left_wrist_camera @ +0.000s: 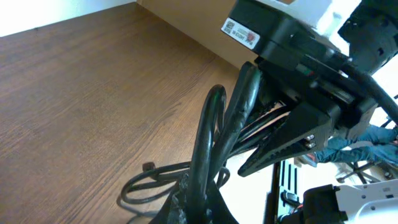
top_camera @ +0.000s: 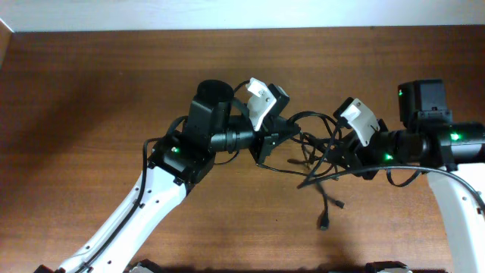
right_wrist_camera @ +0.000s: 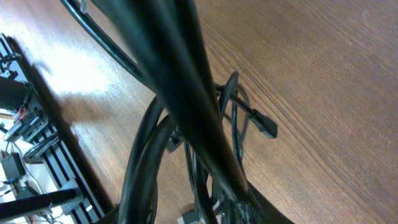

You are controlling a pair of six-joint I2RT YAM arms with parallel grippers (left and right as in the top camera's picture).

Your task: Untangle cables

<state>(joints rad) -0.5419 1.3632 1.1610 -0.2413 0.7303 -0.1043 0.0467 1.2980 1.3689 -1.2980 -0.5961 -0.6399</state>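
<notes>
The brown wooden surface (top_camera: 91, 114) fills the overhead view, bare across its left half and lower middle. A pale strip (top_camera: 227, 14) marks its far edge along the top of the frame.

The cables (top_camera: 317, 152) sit right of centre as a knotted clump strung between my two grippers. Loose ends trail toward the lower right, one ending in a plug connector (top_camera: 324, 222).

The left gripper (top_camera: 267, 144) sits just left of the clump. In its wrist view the strands converge at bottom centre, so I judge it pinched onto the bundle. The right gripper (top_camera: 350, 158) meets the clump's right side, but I cannot tell whether its jaws are closed.

I read this as the pull-apart step, early on, with the knot not yet loosened. Next I'd want one strand singled out and drawn slowly toward the open left side, because the two arms are close together. There is more free room to the left and toward the bottom of the frame than toward the top edge.
</notes>
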